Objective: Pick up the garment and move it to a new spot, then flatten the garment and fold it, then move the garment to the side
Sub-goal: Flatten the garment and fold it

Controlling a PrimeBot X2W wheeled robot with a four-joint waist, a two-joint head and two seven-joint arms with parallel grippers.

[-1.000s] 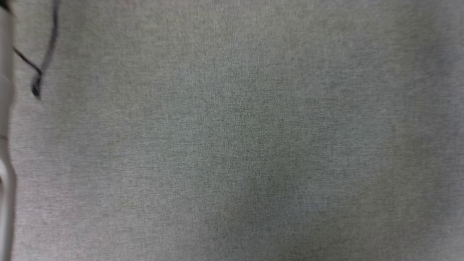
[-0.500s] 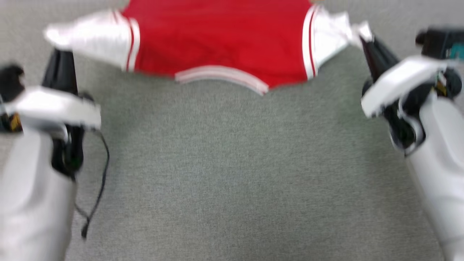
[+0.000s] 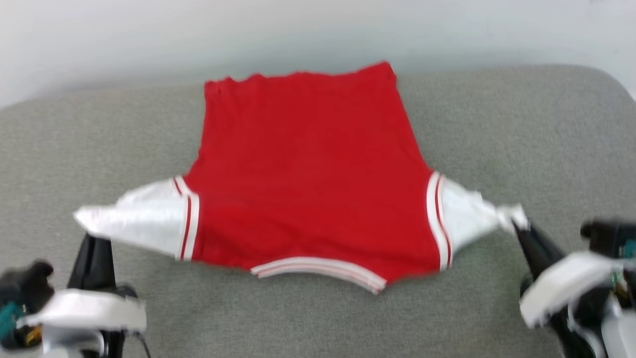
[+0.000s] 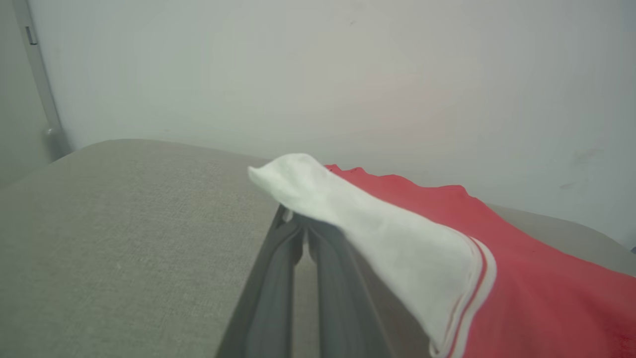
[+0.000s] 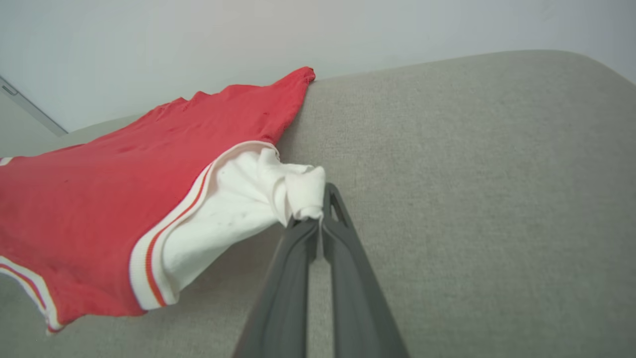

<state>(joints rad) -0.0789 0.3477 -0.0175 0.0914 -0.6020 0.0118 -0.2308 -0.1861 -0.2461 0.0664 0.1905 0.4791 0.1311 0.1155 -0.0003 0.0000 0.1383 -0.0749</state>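
Looking down on the garment [image 3: 308,169], spread across a grey fabric surface [image 3: 521,124] with the hem toward the pale wall [image 3: 318,30] and the striped collar nearest the camera. Plain red on the upturned side, with white short sleeves striped red and white where joined to the body. Stretched sideways by both sleeves. At lower left, held at the sleeve end by the left gripper [image 3: 90,238], dark fingers closed and pointing up, tips tucked beneath the white cloth. At lower right, drawn out to a bunched, twisted tip and clamped there by the right gripper [image 3: 519,227], fingers angled up and inward. Slightly blurred throughout.
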